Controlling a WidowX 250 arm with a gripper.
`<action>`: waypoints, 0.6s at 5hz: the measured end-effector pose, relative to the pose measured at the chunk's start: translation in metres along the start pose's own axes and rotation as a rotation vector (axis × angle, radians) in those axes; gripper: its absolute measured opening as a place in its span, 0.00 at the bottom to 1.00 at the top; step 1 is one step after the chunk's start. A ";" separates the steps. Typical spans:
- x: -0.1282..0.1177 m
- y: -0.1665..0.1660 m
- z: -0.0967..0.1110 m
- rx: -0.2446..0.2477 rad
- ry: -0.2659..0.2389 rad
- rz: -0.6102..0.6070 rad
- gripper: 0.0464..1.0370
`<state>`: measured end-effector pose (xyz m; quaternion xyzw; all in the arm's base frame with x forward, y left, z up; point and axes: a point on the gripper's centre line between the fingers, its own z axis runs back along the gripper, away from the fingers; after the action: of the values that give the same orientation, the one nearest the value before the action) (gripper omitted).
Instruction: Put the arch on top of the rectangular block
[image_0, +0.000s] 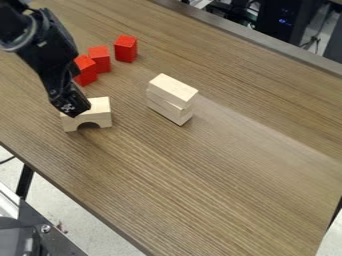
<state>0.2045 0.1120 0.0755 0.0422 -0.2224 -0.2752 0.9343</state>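
Evidently unplaced | arch (99, 114) on bench (200, 190) at our end effector (76, 108) | grip: we can't tell | left: lift, set atop rectangular block (174, 90) apart from it

1. Arch (100, 115): pale cream wood.
2. Stacked blocks (174, 91): same pale cream, sides slightly darker.
3. Small blocks (125, 49), three: plain red (brightest hue on the table).
4. Tabletop (220, 190): brown, streaked with darker grain.
5. Gripper (77, 112): black, white patterned mark.
6. Floor (87, 227): pale grey.
7. Case (272, 30): black, blue lights (284, 21).
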 end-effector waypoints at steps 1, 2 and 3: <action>0.003 0.006 -0.010 -0.003 0.022 0.000 0.96; 0.002 0.006 -0.018 -0.024 0.046 0.004 0.96; 0.003 0.005 -0.022 -0.024 0.061 -0.011 0.96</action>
<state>0.2186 0.1135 0.0580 0.0406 -0.1905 -0.2815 0.9396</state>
